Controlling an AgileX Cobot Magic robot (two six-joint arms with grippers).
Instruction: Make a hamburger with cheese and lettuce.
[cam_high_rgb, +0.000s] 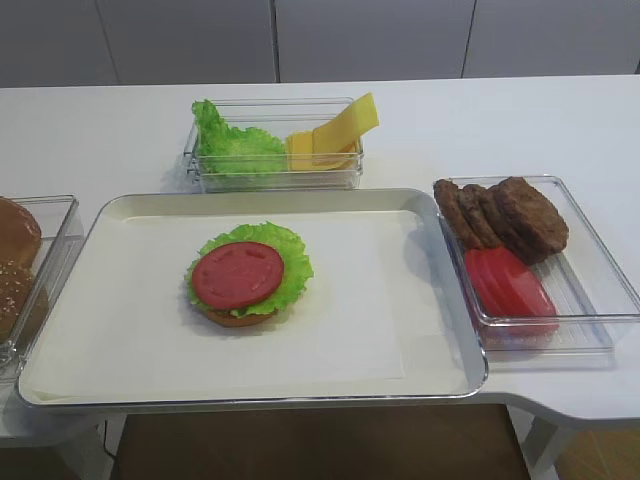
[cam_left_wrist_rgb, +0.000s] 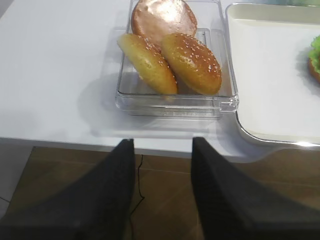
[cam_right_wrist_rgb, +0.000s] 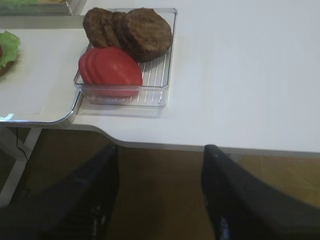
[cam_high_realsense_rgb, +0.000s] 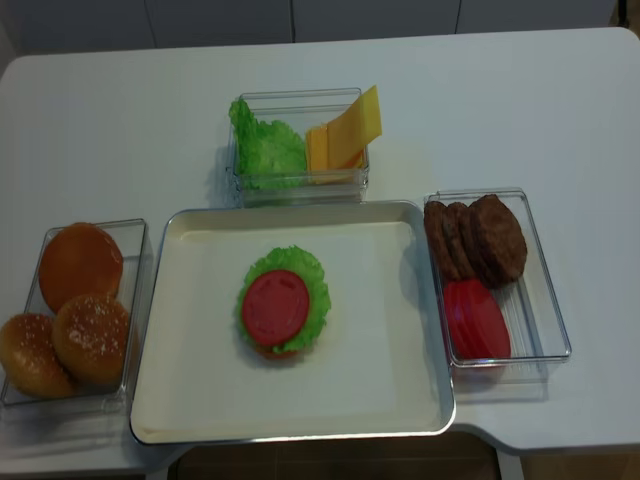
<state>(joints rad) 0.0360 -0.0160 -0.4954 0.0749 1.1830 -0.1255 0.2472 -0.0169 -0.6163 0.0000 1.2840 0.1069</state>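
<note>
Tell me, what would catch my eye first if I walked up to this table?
Most likely the half-built hamburger in the middle of the big tray: a red tomato round on a ruffled lettuce leaf over a bun base. Around it stand clear boxes: cheese and more green leaves behind the tray, dark patties and tomato slices to the right, buns to the left.

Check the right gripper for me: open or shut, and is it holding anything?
Open and empty. In the right wrist view the right gripper shows two dark fingers spread wide apart, nothing between them, below the table edge.
</note>
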